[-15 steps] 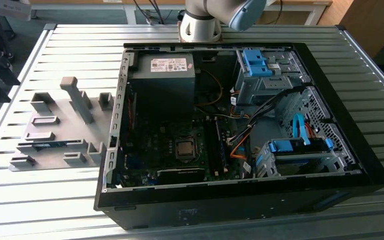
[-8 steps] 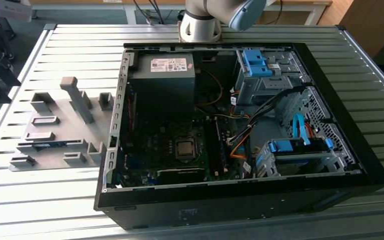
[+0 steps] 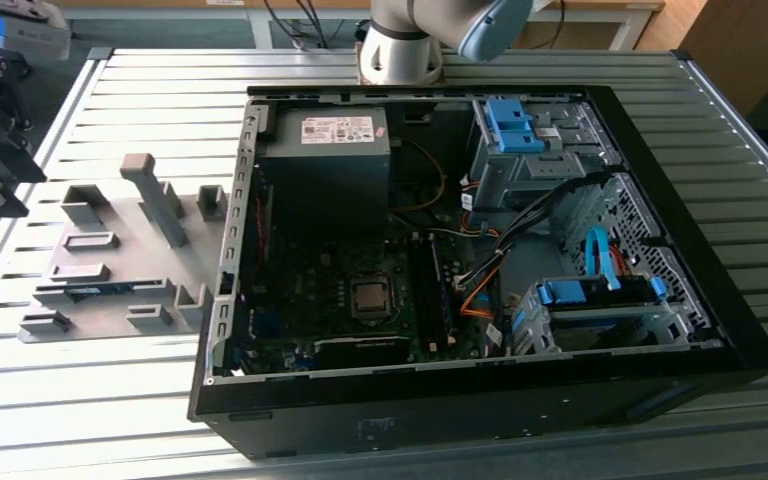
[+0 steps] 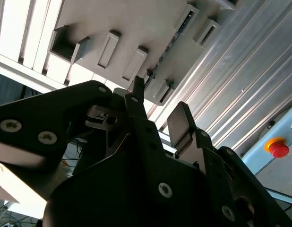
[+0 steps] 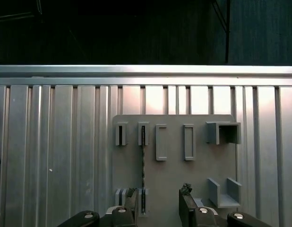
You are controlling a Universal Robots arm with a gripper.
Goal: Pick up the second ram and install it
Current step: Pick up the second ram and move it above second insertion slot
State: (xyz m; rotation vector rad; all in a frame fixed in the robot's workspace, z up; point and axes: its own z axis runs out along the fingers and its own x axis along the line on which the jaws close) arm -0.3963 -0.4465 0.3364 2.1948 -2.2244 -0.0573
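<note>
Ribbed metal table (image 3: 104, 410) ran under everything, and its far edge gave onto dark floor in the first wrist view. A red button (image 4: 278, 147) sat on a pale panel in the second wrist view. Below the gripper (image 5: 159, 204) lay the grey tray (image 5: 174, 175) of slotted blocks. The second ram (image 5: 142, 165) stood on edge in that tray, seated in two of the blocks and reaching forward from under the gripper as a thin dark line.

The gripper hung above it, clear of tray and stick, with its fingers (image 5: 187, 203) part open and nothing between them. The stick lined up close beside one finger, not at the middle of the gap. I judged the step to be the approach for the pick, with no grasp made. A clean pinch would call for centring the jaws across the thin edge and coming down squarely. The open computer case (image 3: 704, 330) sat well apart from the gripper, across the table.
</note>
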